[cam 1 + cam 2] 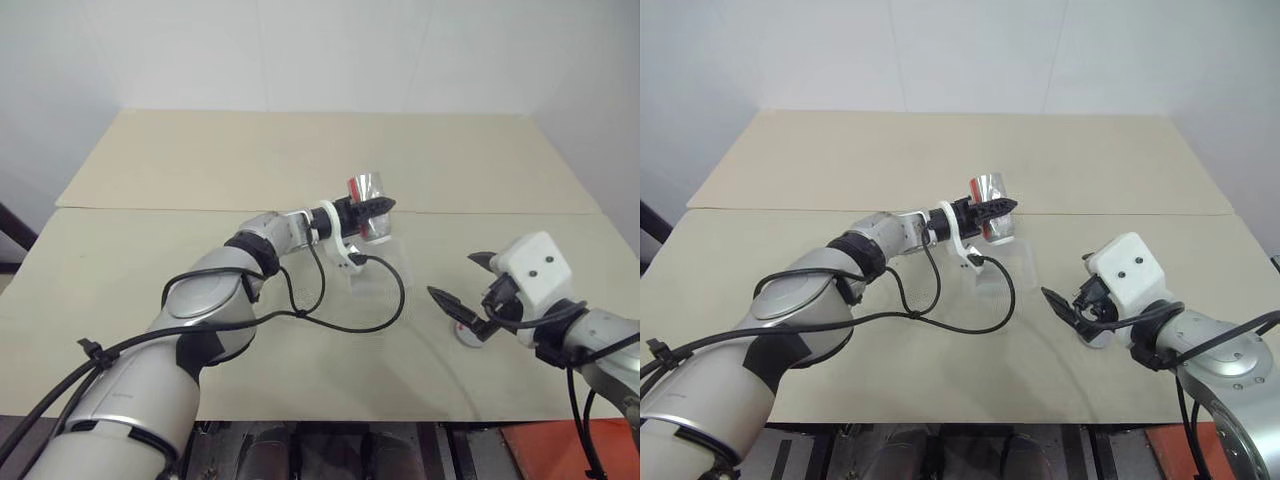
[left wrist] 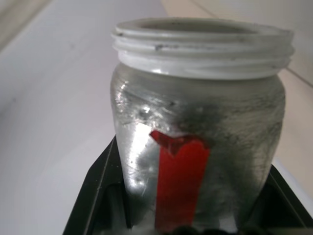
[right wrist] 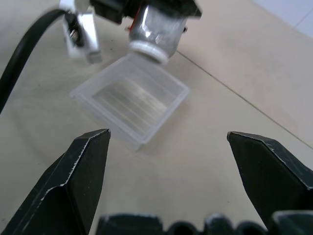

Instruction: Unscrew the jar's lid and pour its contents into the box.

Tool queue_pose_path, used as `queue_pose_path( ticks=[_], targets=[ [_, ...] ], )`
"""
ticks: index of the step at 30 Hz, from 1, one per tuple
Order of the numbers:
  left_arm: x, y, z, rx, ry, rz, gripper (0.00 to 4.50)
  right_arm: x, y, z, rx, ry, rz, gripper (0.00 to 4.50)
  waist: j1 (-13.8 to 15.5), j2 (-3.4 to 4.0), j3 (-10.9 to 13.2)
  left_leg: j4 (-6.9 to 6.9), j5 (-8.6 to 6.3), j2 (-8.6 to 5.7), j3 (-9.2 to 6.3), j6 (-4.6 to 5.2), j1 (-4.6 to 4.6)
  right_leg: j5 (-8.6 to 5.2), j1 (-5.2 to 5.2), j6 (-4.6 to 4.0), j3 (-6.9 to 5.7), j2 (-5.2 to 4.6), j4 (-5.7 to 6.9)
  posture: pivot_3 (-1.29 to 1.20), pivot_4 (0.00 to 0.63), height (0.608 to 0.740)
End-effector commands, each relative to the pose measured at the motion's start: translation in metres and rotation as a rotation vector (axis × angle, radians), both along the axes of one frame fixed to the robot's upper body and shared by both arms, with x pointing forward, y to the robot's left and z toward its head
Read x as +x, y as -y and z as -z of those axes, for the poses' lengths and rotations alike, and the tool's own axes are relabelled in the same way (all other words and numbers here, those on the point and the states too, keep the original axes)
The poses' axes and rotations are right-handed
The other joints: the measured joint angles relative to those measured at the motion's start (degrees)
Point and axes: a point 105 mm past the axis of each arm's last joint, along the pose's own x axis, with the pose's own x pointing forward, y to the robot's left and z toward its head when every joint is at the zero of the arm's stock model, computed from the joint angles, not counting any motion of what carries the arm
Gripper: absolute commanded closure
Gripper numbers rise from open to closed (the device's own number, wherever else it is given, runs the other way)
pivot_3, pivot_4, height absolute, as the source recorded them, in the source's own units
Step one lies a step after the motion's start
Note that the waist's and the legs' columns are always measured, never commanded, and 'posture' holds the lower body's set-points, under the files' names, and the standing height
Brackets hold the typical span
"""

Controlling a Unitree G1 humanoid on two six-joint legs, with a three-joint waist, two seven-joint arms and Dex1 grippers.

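left hand (image 1: 375, 208) clamps one jar (image 1: 368, 206), mouth-down over one box (image 3: 131, 100); right hand (image 3: 168, 142) wide open, empty.

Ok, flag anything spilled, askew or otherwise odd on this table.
Nothing looks spilled or damaged. The jar, open with its lid off, is tipped mouth-down over the box in the left end effector, as pouring requires. The lid lies on the table below the open right end effector.
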Motion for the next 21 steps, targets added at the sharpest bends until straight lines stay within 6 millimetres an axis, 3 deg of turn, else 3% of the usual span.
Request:
queue_pose_path(
  ticks=[1, 6, 9, 11, 17, 21],
  targets=[
    [0.01, -0.013, -0.001, -0.333, -0.463, -0.151, 2.53, 0.002, -0.001, -0.009, 0.003, 0.059, 0.0, 0.05, -0.03, 0.04, -0.02, 0.0, 0.0, 0.01, 0.0, 0.0, -0.01, 0.0, -0.02, 0.0, 0.0, -0.02, 0.01, 0.0, 0.15, 0.74],
    [0.023, -0.028, 0.0, -0.917, -1.277, -0.263, 2.53, -0.001, -0.008, -0.012, 0.076, 0.049, -0.05, 0.05, -0.5, 0.07, -0.04, 0.13, 0.06, 0.1, 0.1, -0.08, 0.05, 0.0, -0.04, 0.0, -0.02, -0.04, 0.17, 0.0, 0.15, 0.74],
    [0.026, -0.044, -0.006, -1.137, -1.537, -0.288, 2.53, 0.0, -0.009, -0.008, 0.072, 0.027, -0.064, 0.05, -0.99, 0.07, -0.04, 0.23, 0.08, 0.08, 0.05, -0.06, 0.01, -0.01, -0.03, 0.01, -0.06, -0.04, 0.22, 0.0, 0.15, 0.74],
    [0.024, -0.051, -0.012, -1.219, -1.619, -0.287, 2.53, 0.0, -0.009, -0.006, 0.068, 0.014, -0.072, 0.05, -1.47, 0.07, -0.04, 0.2, 0.08, 0.03, 0.04, -0.06, 0.08, -0.01, 0.02, 0.01, -0.01, -0.04, 0.24, 0.0, 0.15, 0.74],
    [0.017, -0.064, -0.022, -1.214, -1.529, -0.315, 2.53, 0.006, -0.011, -0.004, 0.057, 0.008, -0.091, 0.05, -1.59, 0.09, -0.05, 0.12, 0.08, -0.02, 0.06, -0.06, 0.29, 0.0, 0.15, 0.0, 0.08, -0.02, 0.26, 0.0, 0.15, 0.74],
    [0.009, -0.061, -0.042, -0.943, -0.946, -0.259, 2.53, 0.006, -0.01, -0.002, 0.037, 0.005, -0.087, 0.05, -1.33, 0.09, -0.05, 0.12, 0.09, -0.04, 0.05, -0.08, 0.28, 0.01, 0.15, -0.02, 0.07, -0.01, 0.25, 0.0, 0.15, 0.74]
  ],
)
